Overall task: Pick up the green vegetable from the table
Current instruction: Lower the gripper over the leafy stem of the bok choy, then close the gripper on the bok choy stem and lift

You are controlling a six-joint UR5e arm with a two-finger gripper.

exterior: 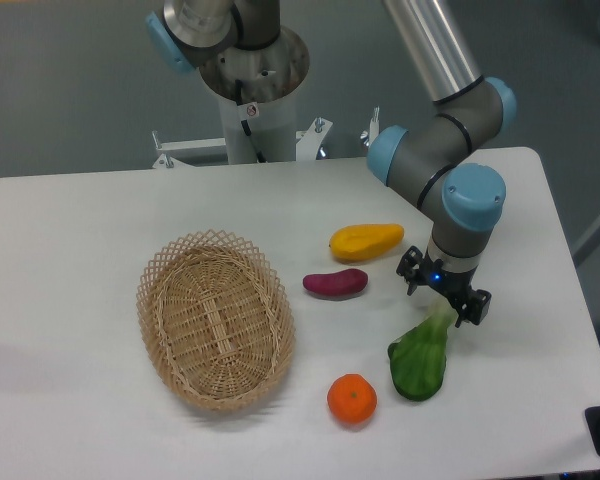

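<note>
The green vegetable (419,358) lies on the white table (70,250) at the front right, its dark leaf toward the front and its pale stem pointing up to the right. My gripper (443,296) hangs over the stem end, open, with one finger on each side of the stem tip. Nothing is held between the fingers, and whether they touch the stem I cannot tell.
A wicker basket (216,318) sits left of centre. A yellow elongated fruit (366,241) and a purple oblong vegetable (336,283) lie left of the gripper. An orange (352,398) rests just left of the leaf. The table's right edge is close by.
</note>
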